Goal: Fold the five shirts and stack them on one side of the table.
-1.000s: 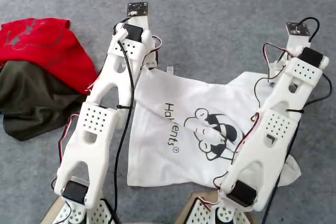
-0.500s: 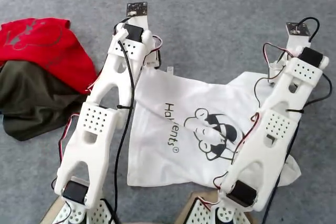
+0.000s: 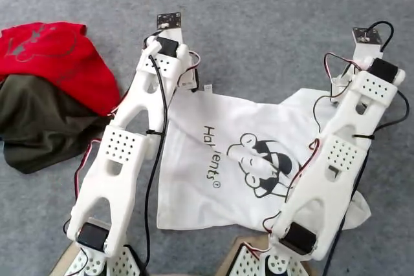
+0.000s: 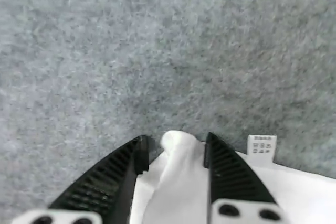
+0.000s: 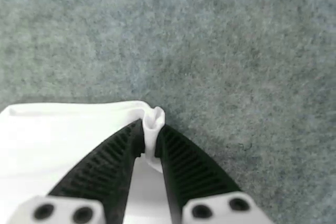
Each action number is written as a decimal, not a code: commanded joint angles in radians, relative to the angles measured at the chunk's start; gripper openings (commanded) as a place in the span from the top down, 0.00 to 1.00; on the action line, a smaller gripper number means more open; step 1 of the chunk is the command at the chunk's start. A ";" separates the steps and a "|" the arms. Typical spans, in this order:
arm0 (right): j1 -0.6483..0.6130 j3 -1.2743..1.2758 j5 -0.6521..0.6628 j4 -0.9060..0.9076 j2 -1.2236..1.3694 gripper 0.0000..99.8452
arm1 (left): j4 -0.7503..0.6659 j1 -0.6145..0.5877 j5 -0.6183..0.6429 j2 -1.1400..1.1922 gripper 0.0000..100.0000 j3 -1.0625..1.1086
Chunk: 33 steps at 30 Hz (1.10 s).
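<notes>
Spread print-up across the middle of the grey felt tabletop (image 3: 272, 37): white fabric shirt with a black cartoon print and lettering (image 3: 187, 192). Lies mostly flat, near edge close to the arm bases, near right part hidden under the white plastic right arm (image 3: 336, 159). Small white care tag (image 3: 208, 86) sticks out at the far edge.

Left gripper (image 4: 176, 142), at the shirt's far left corner: black ribbed jaws set either side of a raised bunch of white cloth, not gripping it yet, with cloth against one jaw and a thin dark slit at the other. White plastic left arm (image 3: 123, 153) extends from its near base along the shirt's left edge, wrist tipped down to the table.

Right gripper (image 5: 152, 125), at the far right corner: jaws pressed nearly together, pinching a thin upright fold of the same shirt.

Heaped at the far left, well apart from the white shirt: crumpled red shirt (image 3: 58, 56), overlapping a crumpled dark olive shirt (image 3: 39, 127) just nearer.
</notes>
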 commanded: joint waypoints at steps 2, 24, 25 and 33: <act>0.049 -0.019 -0.002 -0.028 -0.004 0.99 | -0.009 -0.001 0.002 -0.015 0.88 -0.022; 0.049 -0.019 -0.002 -0.028 -0.004 0.99 | -0.002 -0.005 -0.049 -0.006 0.97 -0.113; 0.049 -0.019 -0.002 -0.028 -0.004 0.99 | -0.002 -0.005 -0.048 -0.006 0.96 -0.113; 0.049 -0.019 -0.002 -0.029 -0.004 0.99 | 0.000 -0.005 -0.049 -0.017 0.97 -0.114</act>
